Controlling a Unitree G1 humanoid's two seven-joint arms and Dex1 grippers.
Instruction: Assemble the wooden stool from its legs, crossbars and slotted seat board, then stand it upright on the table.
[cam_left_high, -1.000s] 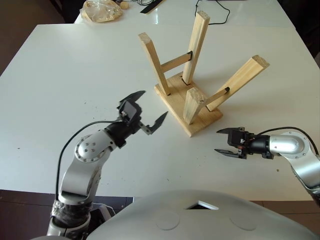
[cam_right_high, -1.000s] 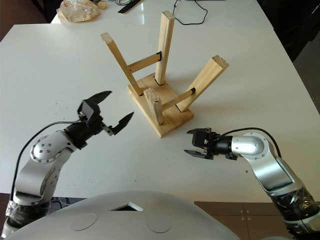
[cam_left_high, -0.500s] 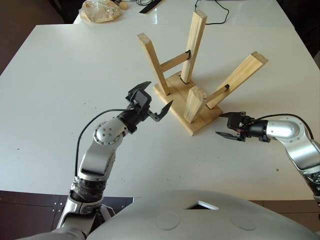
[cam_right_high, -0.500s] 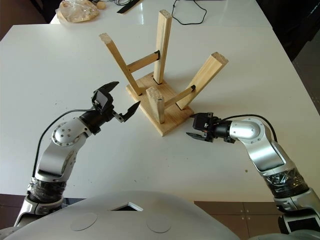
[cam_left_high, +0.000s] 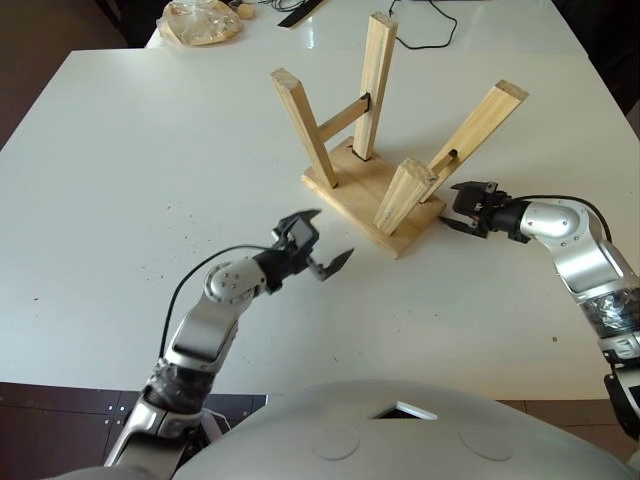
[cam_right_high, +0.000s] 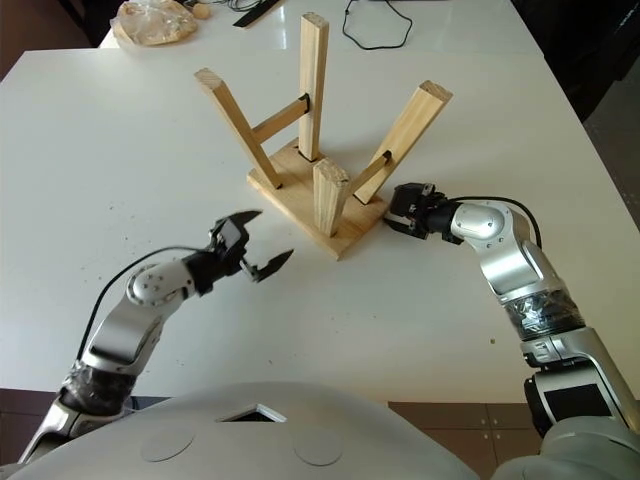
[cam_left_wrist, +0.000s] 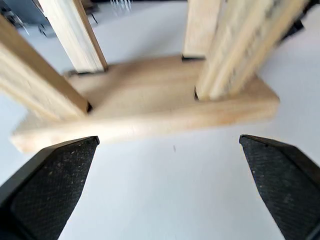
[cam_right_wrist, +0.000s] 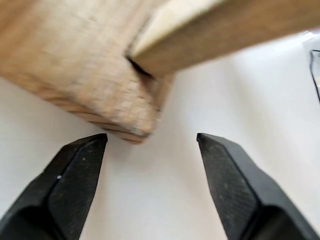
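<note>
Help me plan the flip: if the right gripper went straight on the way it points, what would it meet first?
A corner of the seat board, where a leg joins it. The open right gripper points straight at that corner, seemingly very close; contact is unclear.

A: Main item?
B: Stool (cam_right_high: 318, 180), upside down on white table (cam_right_high: 110, 150). Seat board (cam_right_high: 342, 228) lies flat; four legs (cam_right_high: 235, 125) point up and splay outward; crossbars (cam_right_high: 280, 118) fitted between leg pairs.
A: Grippers?
B: Left gripper (cam_right_high: 258, 243), fingers spread wide, near the board's front-left edge, apart from it. Right gripper (cam_right_high: 403, 208) just beside the board's right corner.
A: Sundries?
B: Far edge: one crumpled bag (cam_right_high: 152, 20), one black cable (cam_right_high: 372, 28).
</note>
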